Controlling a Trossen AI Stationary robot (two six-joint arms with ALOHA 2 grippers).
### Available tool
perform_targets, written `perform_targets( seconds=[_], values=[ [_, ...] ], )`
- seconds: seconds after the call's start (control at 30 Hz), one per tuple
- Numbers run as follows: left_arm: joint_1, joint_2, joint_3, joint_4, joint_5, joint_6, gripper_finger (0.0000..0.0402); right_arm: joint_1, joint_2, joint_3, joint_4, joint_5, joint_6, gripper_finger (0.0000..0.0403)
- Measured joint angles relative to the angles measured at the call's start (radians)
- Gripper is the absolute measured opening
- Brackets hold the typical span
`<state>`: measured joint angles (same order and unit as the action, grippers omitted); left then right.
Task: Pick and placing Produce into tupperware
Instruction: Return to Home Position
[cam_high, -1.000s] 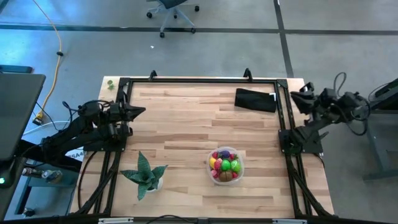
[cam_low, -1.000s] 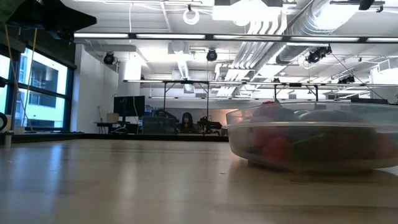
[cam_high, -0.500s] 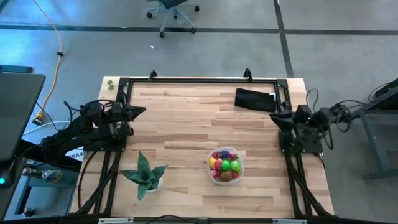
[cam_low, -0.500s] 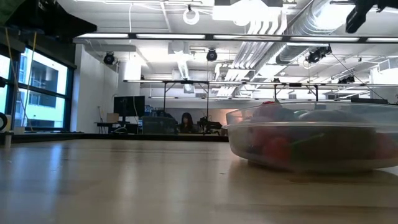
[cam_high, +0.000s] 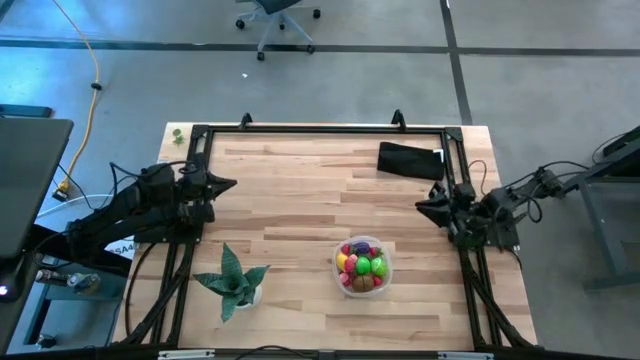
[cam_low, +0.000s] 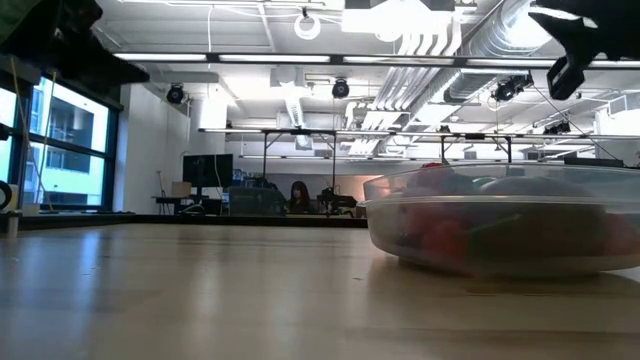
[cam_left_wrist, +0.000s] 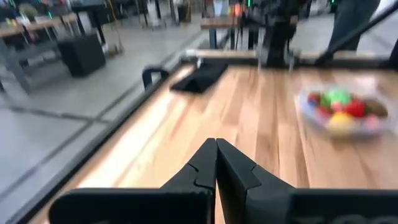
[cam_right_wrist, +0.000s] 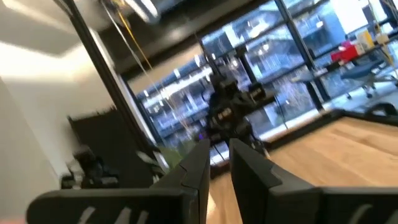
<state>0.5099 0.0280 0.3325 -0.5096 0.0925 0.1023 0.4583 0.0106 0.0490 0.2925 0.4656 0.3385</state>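
The tupperware, a clear round container, sits on the wooden table near its near right part, and the produce is heaped inside it: red, yellow, bright green, purple and brown pieces. It fills the right of the low view and appears far off in the left wrist view. My left gripper hovers shut over the table's left side, pointing right. My right gripper hangs over the right side, pointing left, with a narrow gap between its fingers; it enters the top corner of the low view.
A black pouch lies at the far right corner, also in the left wrist view. A spiky green potted plant stands near the near left. A black frame rail rims the table. Bare wood lies between the grippers.
My right arm has swung from beyond the table's right edge toward the left, and its gripper now reaches over the right rail above the table. In the low view it has come down into the top right corner. The tupperware and produce have not moved.
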Motion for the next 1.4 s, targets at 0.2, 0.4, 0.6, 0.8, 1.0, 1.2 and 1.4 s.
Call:
perform_targets(
  seconds=[0.2, 0.4, 0.6, 0.8, 1.0, 1.2, 1.4],
  values=[
    [0.000, 0.000, 0.000, -0.157, -0.042, -0.053, 0.0000, 0.000, 0.000, -0.001, -0.164, -0.002, 0.003, 0.0051],
    [0.000, 0.000, 0.000, -0.202, -0.133, -0.264, 0.0003, 0.000, 0.000, -0.001, -0.201, -0.002, 0.005, 0.0051],
    [0.000, 0.007, -0.012, 0.067, -0.119, -0.119, 0.0002, 0.000, 0.000, -0.001, -0.202, 0.018, 0.002, 0.0051],
    [0.000, 0.008, -0.115, 0.353, -0.104, -0.012, 0.0001, 0.000, 0.000, -0.001, -0.204, 0.038, 0.004, 0.0051],
    [0.000, 0.008, -0.233, 0.465, -0.086, -0.037, 0.0001, 0.000, 0.000, -0.001, -0.207, 0.043, 0.002, 0.0051],
    [0.000, 0.008, -0.313, 0.512, -0.082, -0.058, 0.0001, 0.000, 0.000, -0.001, -0.284, 0.049, -0.005, 0.0051],
    [0.000, 0.016, -0.322, 0.517, -0.074, -0.093, 0.0001, 0.000, 0.007, 0.001, -0.347, 0.073, -0.006, 0.0051]
  ],
)
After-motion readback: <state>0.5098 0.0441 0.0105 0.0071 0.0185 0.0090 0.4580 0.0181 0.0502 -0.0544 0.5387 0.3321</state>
